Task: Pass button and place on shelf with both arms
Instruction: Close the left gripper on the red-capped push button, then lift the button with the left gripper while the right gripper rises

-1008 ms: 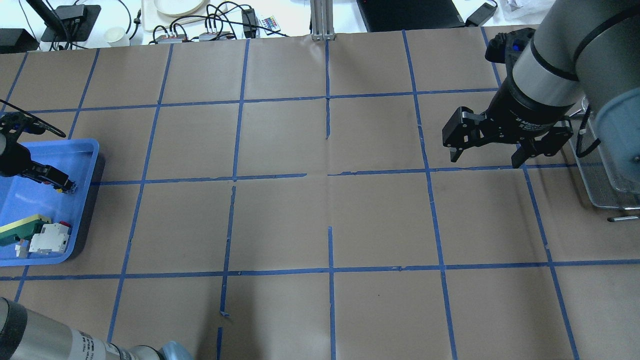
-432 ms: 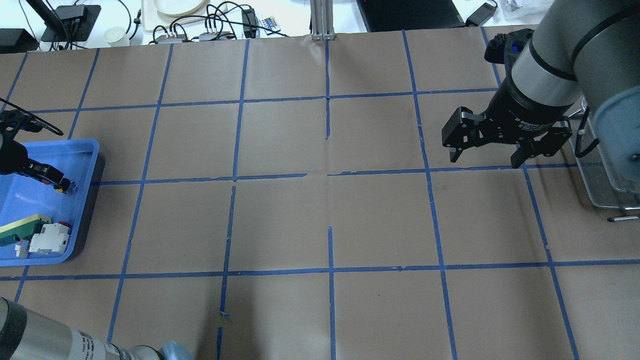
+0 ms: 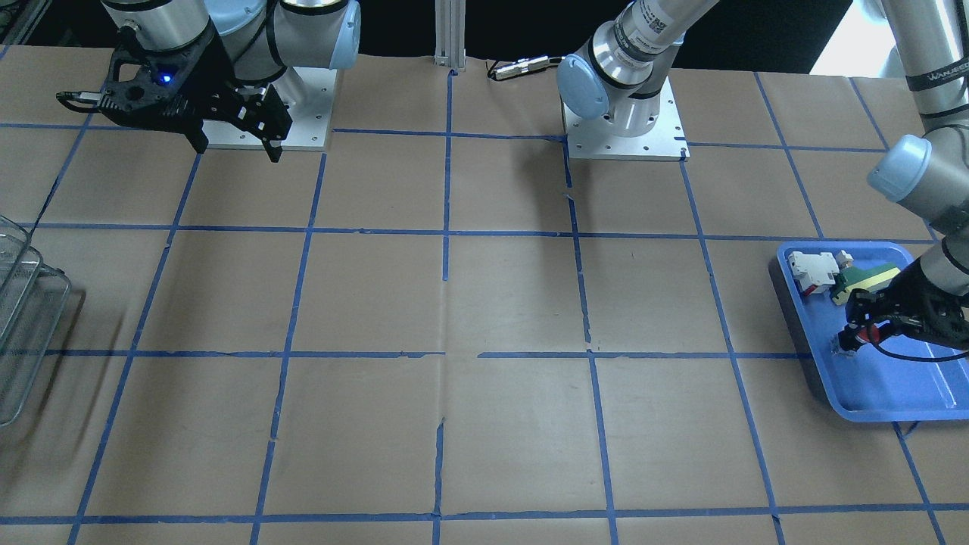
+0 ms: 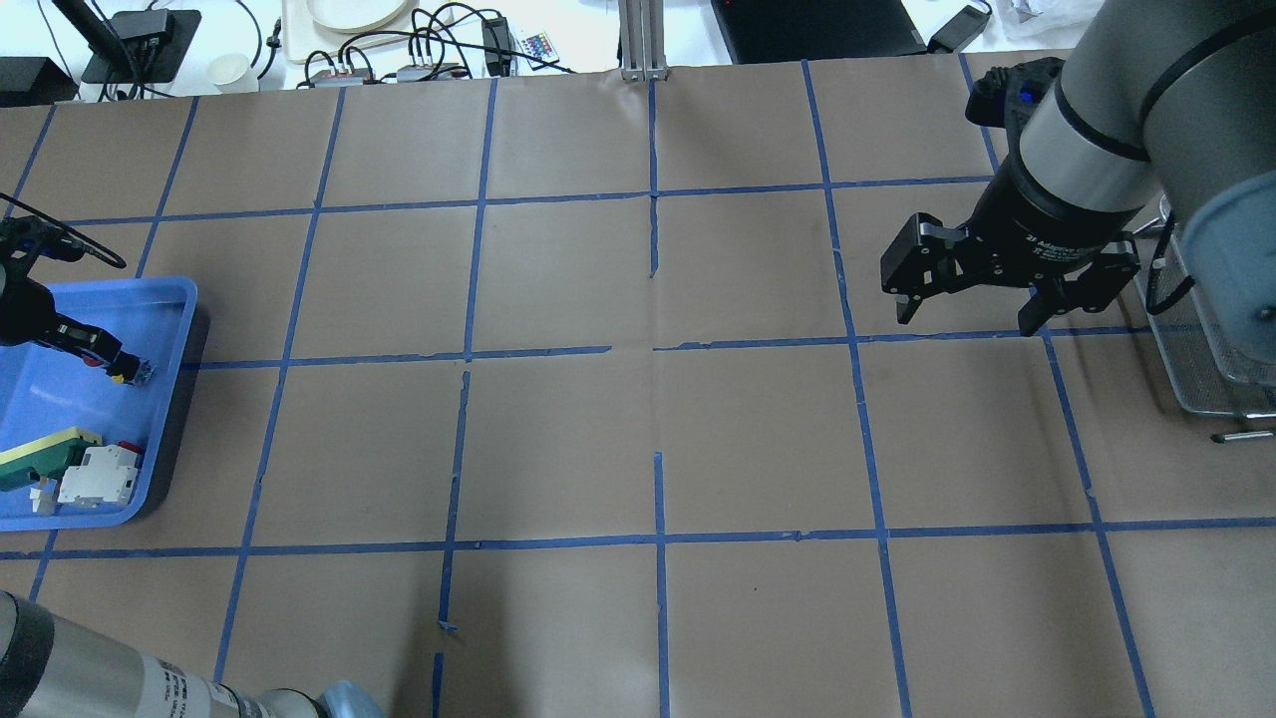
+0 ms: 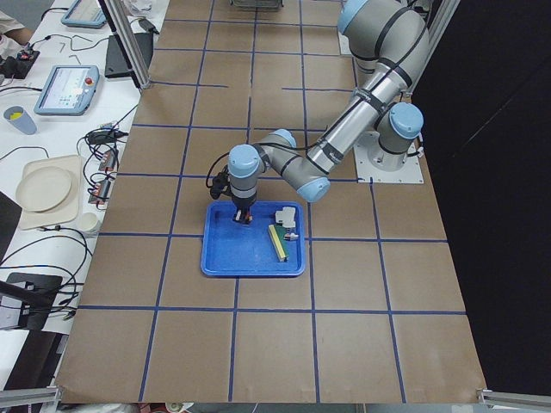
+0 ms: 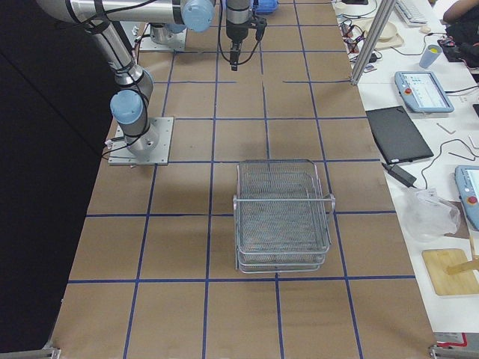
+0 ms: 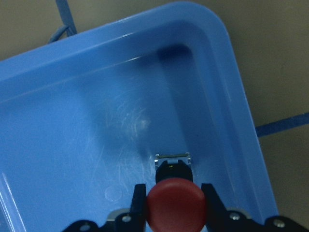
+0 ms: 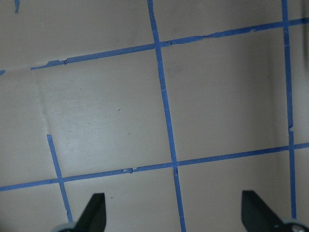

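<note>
The button, with its round red cap [image 7: 175, 204], sits between the fingers of my left gripper [image 4: 112, 364], which is shut on it low over the blue tray [image 4: 171, 291]. In the front-facing view the left gripper [image 3: 855, 338] is at the tray's inner side. My right gripper [image 4: 965, 304] is open and empty, hovering above the table left of the shelf [image 4: 1201, 384]. Its fingertips [image 8: 94, 211] show only bare paper below. The shelf [image 6: 283, 217] is a silver wire rack with tiered levels, and it is empty.
A white-and-red block [image 4: 100, 474] and a green-and-yellow piece [image 4: 45, 454] lie in the tray's near end. Brown paper with a blue tape grid covers the table [image 4: 648, 439]. Cables, a laptop and tablets lie beyond the far edge.
My left gripper has shifted slightly left over the tray with the button in it. The right gripper has barely moved.
</note>
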You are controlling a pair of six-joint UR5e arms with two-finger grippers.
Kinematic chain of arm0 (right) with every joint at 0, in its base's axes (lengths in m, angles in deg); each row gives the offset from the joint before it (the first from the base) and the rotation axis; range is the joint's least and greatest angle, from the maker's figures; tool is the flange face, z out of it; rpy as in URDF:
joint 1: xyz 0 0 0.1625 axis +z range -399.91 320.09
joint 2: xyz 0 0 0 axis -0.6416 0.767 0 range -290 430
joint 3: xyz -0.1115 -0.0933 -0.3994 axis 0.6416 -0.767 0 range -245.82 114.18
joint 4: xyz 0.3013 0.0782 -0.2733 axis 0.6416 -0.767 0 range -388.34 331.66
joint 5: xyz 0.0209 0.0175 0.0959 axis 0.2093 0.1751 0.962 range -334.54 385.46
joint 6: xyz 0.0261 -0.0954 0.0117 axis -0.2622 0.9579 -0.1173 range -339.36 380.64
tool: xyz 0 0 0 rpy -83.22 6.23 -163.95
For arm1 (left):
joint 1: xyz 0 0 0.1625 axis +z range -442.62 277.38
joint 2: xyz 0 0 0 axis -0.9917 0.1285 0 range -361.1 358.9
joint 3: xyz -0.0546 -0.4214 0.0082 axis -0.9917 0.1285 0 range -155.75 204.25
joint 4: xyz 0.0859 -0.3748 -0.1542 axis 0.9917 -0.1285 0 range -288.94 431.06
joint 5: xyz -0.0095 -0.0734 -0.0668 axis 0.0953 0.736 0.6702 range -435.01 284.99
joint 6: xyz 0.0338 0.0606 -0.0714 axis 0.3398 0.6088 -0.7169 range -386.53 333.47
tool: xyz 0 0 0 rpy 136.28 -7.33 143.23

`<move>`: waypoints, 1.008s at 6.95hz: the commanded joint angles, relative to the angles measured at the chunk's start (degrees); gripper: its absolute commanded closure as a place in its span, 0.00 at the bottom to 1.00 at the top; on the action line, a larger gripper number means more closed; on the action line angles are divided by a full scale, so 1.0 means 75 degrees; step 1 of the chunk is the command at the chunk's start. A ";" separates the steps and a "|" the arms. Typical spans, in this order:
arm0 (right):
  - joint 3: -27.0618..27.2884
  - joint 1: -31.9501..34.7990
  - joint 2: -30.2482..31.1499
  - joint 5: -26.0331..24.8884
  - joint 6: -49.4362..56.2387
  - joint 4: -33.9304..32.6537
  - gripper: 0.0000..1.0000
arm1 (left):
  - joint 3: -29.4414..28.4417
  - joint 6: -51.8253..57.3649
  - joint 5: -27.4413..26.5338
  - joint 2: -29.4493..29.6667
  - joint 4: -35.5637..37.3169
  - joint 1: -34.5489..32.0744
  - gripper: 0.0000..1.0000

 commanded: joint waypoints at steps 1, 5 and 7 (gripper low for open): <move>0.0000 -0.0009 0.0007 -0.0005 0.0000 -0.0021 0.00 | -0.0036 -0.0034 -0.0010 -0.0207 -0.0104 -0.0036 0.75; -0.0058 -0.0660 0.0007 0.1778 -0.1379 0.0223 0.00 | 0.0162 -0.1789 0.1516 -0.2805 -0.4241 -0.1508 0.78; -0.0047 -0.1540 -0.0086 0.3792 -0.1836 0.1392 0.00 | 0.0291 -0.2085 0.3831 -0.3546 -0.5943 -0.1864 0.78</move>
